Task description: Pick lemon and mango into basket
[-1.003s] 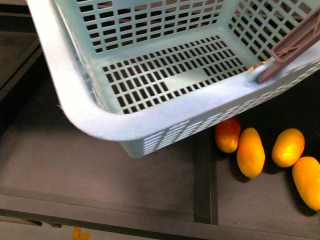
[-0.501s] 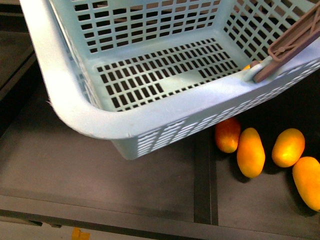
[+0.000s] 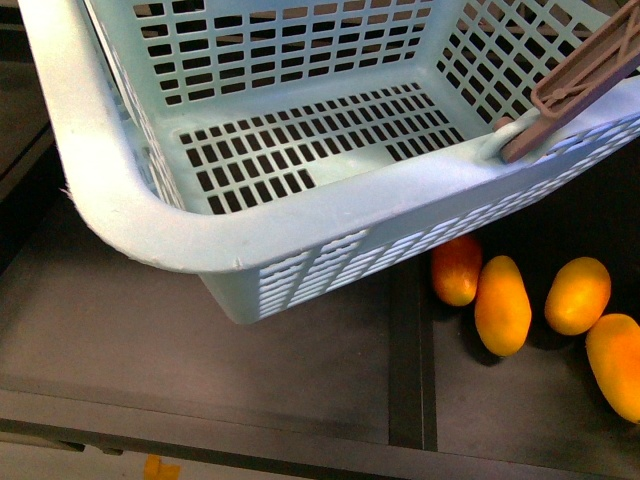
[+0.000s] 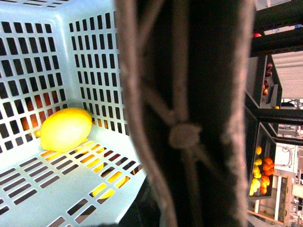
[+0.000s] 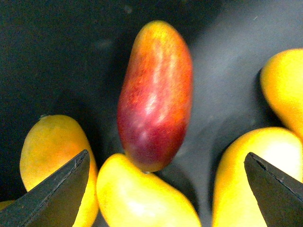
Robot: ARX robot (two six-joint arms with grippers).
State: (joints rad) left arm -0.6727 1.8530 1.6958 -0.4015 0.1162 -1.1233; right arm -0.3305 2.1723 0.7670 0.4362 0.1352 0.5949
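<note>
The aqua basket [image 3: 300,225] hangs tilted over the dark shelf and fills the upper part of the front view. My left gripper is shut on its brownish-mauve handle [image 4: 184,118], which blocks most of the left wrist view and hides the fingers. The yellow lemon [image 4: 65,128] lies inside the basket in a corner of the slotted floor. The dark red mango [image 5: 155,94] lies on the shelf just beyond my right gripper [image 5: 165,198], which hangs open above yellow fruit. In the front view another mango [image 3: 456,268] peeks out from under the basket's rim.
Yellow-orange mangoes [image 3: 502,304] [image 3: 577,295] [image 3: 615,365] lie beside the red one, and two [image 5: 142,198] [image 5: 52,156] crowd between the right jaws. A divider strip [image 3: 410,380] splits the shelf. Distant fruit shelves [image 4: 262,172] show past the handle.
The basket has swung left and slightly toward the camera, its near corner moving left. The fruit on the shelf has not moved.
</note>
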